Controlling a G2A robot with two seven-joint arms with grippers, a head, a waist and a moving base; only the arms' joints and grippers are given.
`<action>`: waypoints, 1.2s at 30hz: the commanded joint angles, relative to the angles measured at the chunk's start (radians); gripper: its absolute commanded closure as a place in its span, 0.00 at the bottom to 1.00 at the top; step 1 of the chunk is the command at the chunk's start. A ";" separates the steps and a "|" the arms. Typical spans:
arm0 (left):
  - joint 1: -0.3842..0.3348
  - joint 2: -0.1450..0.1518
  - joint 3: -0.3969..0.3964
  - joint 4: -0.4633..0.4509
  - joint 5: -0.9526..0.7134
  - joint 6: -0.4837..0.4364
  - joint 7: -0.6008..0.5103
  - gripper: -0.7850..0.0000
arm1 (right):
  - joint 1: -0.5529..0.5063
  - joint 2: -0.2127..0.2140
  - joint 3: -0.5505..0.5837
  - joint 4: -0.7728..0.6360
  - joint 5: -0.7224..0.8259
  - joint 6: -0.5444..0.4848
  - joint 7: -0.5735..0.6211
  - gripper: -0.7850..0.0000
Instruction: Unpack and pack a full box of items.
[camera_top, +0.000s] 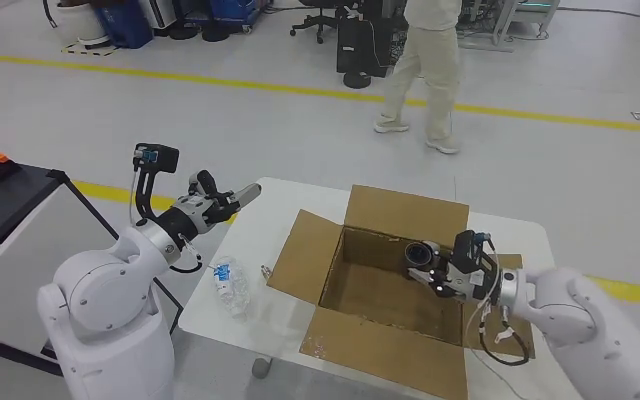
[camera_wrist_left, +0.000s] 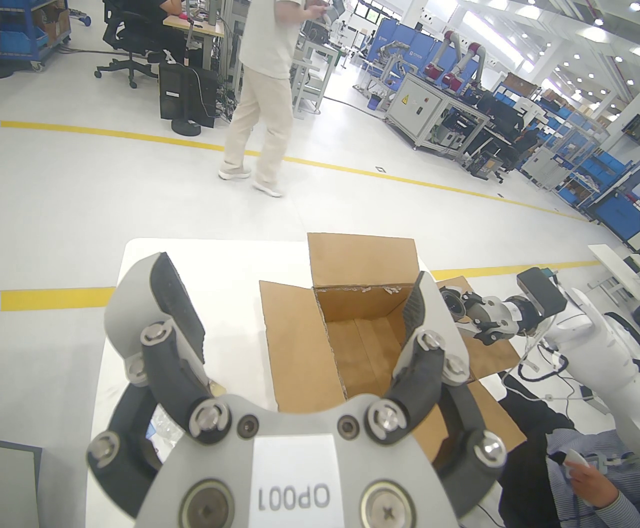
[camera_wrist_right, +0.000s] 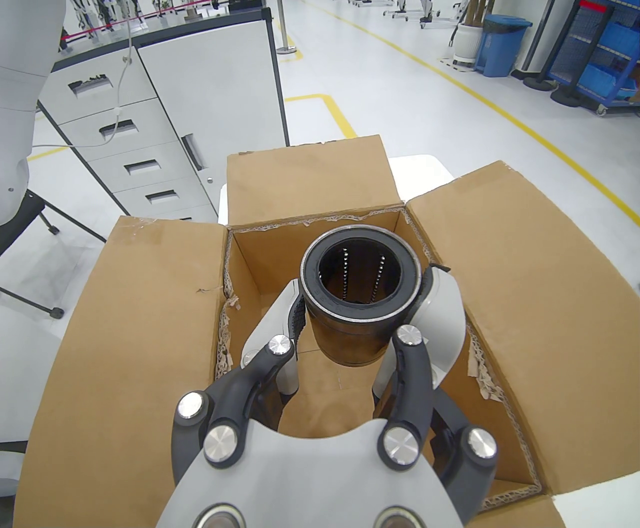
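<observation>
The right tool (camera_wrist_right: 364, 300) is clamped on a black linear bearing (camera_wrist_right: 350, 340) held in the open cardboard box (camera_wrist_right: 500, 260), the left tool (camera_wrist_left: 295, 285) spread wide above the worktop (camera_top: 262, 228); likely unpacking, so next comes a straight lift clear of the flaps.

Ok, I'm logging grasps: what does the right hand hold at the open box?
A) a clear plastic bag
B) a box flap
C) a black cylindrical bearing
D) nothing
C: the right hand is shut on the black cylindrical bearing, at the opening of the cardboard box.
</observation>
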 joint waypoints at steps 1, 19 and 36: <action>0.000 0.000 0.000 0.000 0.000 0.000 0.000 0.00 | 0.022 -0.007 -0.029 0.010 0.002 -0.007 0.000 1.00; 0.000 0.000 0.000 0.000 0.000 0.000 0.000 0.00 | 0.275 -0.116 -0.302 0.250 -0.344 -0.087 -0.232 1.00; 0.000 0.000 0.000 0.000 0.000 0.000 0.000 0.00 | 0.403 -0.212 -0.487 0.436 -0.440 -0.027 -0.238 1.00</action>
